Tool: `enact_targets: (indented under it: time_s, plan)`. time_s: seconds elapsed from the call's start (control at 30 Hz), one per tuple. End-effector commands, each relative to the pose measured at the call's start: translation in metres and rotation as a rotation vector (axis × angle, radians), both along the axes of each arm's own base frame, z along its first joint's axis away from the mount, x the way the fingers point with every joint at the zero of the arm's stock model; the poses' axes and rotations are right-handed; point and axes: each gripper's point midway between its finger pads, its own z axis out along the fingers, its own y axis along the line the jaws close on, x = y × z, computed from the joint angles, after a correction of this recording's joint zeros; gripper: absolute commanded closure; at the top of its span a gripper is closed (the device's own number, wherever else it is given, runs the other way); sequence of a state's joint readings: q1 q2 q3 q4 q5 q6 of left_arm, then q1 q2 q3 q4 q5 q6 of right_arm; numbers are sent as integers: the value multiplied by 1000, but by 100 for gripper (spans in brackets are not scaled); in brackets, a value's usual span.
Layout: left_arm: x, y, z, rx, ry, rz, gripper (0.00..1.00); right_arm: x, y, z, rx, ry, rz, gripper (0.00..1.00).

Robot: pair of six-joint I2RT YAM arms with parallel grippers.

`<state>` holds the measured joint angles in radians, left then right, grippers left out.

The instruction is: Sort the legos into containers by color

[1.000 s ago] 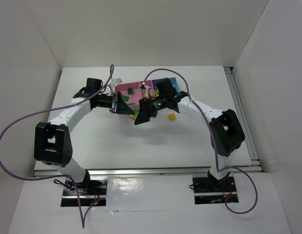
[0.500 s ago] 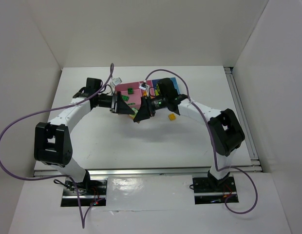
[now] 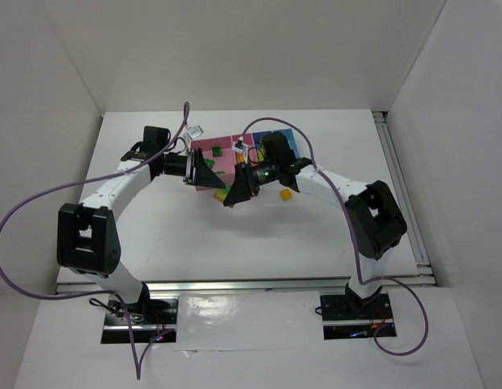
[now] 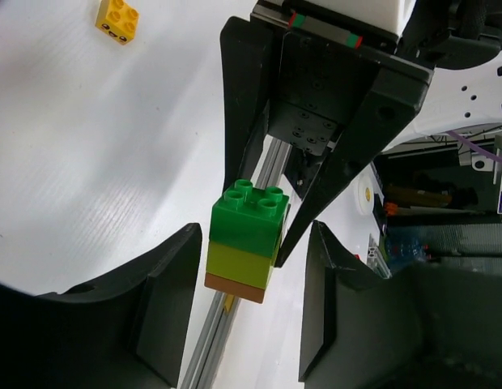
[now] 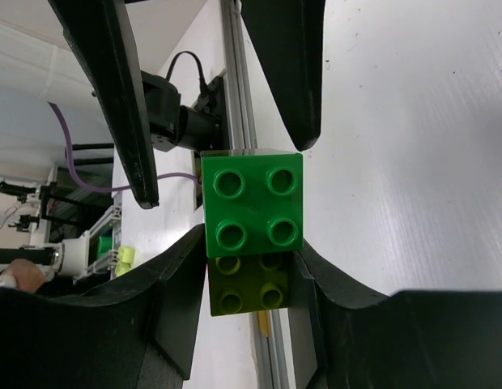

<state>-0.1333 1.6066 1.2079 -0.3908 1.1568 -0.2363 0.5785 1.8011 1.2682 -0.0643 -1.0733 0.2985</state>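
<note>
A stack of legos (image 4: 244,247), dark green on top, lime in the middle and an orange-brown one below, hangs above the table. My right gripper (image 5: 251,243) is shut on it, its pads pressing the lime brick (image 5: 241,290) under the dark green one (image 5: 251,212). My left gripper (image 4: 255,231) is open, its fingers standing apart on either side of the stack without touching it. From above, the two grippers face each other, the left (image 3: 209,174) and the right (image 3: 233,193), just in front of the containers (image 3: 204,156). A yellow lego (image 3: 287,194) lies loose on the table.
The pink bins hold dark green bricks (image 3: 214,150), and a blue bin (image 3: 285,139) sits at the row's right end. White walls close in the table on three sides. A rail (image 3: 401,194) runs along its right edge.
My left gripper has opened. My right gripper has shut on the stack and now holds it.
</note>
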Motion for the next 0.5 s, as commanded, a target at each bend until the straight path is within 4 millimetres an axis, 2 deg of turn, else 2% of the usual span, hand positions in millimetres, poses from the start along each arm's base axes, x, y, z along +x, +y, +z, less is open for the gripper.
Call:
enact_targets:
  time_s: [0.0, 0.27, 0.33, 0.4, 0.47]
  plan:
    - [6, -5, 16, -31, -68, -39, 44, -2, -1, 15, 20, -34, 24, 100]
    - [5, -19, 11, -29, -43, -78, 43, -5, 3, 21, 31, -47, 43, 100]
    - [2, -22, 10, -27, -43, -90, 49, -5, 3, 21, 31, -47, 43, 100]
    - [3, -22, 7, -26, -34, -90, 62, -6, 2, 21, 26, -40, 43, 100]
    - [2, -21, 6, -24, -33, -92, 67, -5, 3, 17, 21, -32, 43, 100]
